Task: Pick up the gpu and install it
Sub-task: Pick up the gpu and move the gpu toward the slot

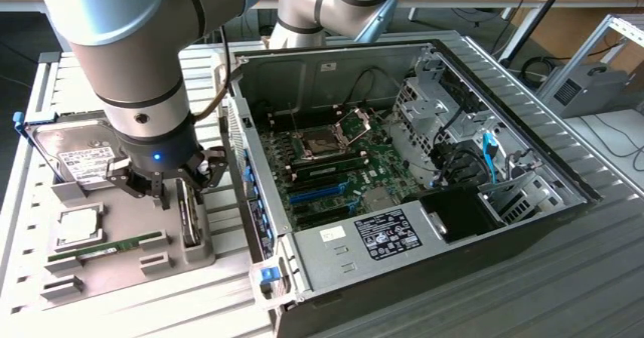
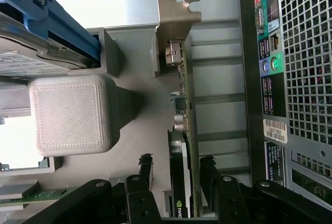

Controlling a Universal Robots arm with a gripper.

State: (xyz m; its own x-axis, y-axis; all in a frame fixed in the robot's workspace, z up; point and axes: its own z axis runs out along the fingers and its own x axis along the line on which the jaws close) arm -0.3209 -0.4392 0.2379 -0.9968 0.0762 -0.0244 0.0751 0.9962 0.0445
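Observation:
The gpu [image 1: 191, 219] stands on edge in a slot of the grey parts tray [image 1: 121, 281], just beside the open PC case [image 1: 403, 157]. My gripper [image 1: 164, 193] hangs directly over it, lowered around its upper edge. In the wrist view the gpu [image 2: 182, 125] runs away from the camera, with its silver end bracket [image 2: 174, 22] at the far end. The gripper [image 2: 176, 161] is open: one finger sits on each side of the card, with a small gap on both sides. The motherboard's blue and black card slots [image 1: 322, 191] lie inside the case.
A silver hard drive [image 1: 75, 155] in a blue frame, a CPU [image 1: 78, 225] and a green RAM stick [image 1: 105, 249] share the tray. A grey tray block [image 2: 70, 115] stands close beside the gpu. The case's rear panel [image 2: 301, 79] is near on the other side.

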